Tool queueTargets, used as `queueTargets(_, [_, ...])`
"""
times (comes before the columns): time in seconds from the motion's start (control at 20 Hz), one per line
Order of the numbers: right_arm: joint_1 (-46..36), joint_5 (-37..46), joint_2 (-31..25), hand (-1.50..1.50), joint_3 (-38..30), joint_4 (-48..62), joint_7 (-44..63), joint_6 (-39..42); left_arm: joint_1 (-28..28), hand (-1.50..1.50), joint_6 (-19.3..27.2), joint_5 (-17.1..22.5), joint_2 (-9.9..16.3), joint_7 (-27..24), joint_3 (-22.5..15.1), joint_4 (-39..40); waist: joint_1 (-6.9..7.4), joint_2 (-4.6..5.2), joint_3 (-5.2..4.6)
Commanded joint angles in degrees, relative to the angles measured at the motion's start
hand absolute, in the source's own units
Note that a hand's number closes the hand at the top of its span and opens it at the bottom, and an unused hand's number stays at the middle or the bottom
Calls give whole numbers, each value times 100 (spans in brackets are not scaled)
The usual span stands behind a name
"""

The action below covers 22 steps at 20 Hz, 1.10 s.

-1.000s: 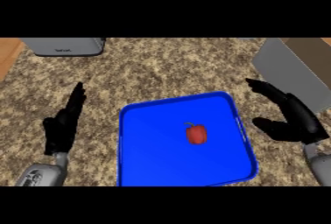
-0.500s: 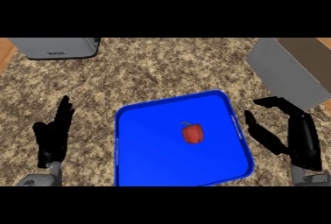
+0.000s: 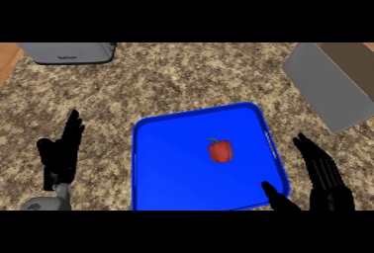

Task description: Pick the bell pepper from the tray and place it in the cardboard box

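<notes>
bell pepper (image 3: 220, 150): small, red, green stem up, lying right of centre on blue tray (image 3: 175, 183), untouched. likely light, stiff-skinned, smooth and a bit slippery; best taken across the body, not the stem. right hand (image 3: 325, 183): fingers straight, spread, beside tray's right rim. left hand (image 3: 62, 155): fingers straight, resting left of tray. cardboard box (image 3: 332, 84): upper right, well apart.

Both hands open, low in view.
Left hand (image 3: 61, 155) at eight o'clock, fingers straight toward twelve; right hand (image 3: 324, 184) at four o'clock, fingers extended, thumb spread toward nine.
</notes>
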Motion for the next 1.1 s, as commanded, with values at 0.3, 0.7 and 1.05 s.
queueTargets(0.3, [-113, 2075, 986, -150, 1228, -1601, 2575, 3360, -54, 0, -233, 52, -72, -314, 99, 346, 183, 41, 5])
queueTargets(0.7, [-1569, 2211, 1756, -150, 1715, -809, 4226, 5033, -445, 0, -240, -32, -69, -49, 180, 378, 219, 49, 20])
queueTargets(1.05, [-1933, 1505, 1767, -150, 1888, 225, 5243, 4625, -402, 0, 28, -242, -438, -97, -9, 342, 224, 50, 24])
